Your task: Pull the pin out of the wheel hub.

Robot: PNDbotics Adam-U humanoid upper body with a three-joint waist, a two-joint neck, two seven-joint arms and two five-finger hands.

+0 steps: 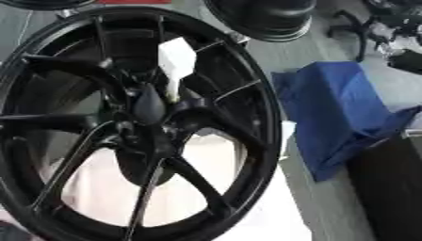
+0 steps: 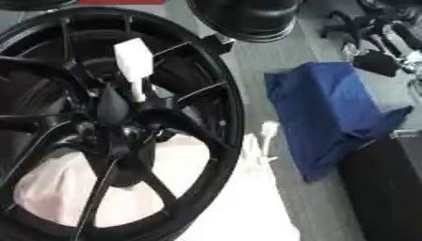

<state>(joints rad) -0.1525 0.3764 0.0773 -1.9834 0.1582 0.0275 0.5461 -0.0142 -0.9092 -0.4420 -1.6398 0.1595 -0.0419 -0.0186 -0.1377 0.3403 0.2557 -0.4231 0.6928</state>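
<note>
White pin [image 1: 175,63] seated in wheel hub [image 1: 148,123]; right hand partly visible, finger state unknown. Risk: off-axis pull jams pin.

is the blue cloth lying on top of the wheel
No, the blue cloth lies on the grey floor to the right of the black wheel, clear of its rim.

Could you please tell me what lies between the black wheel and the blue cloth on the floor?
Mostly bare grey floor separates the wheel from the blue cloth; the right eye view also shows a small white piece at the rim.
</note>
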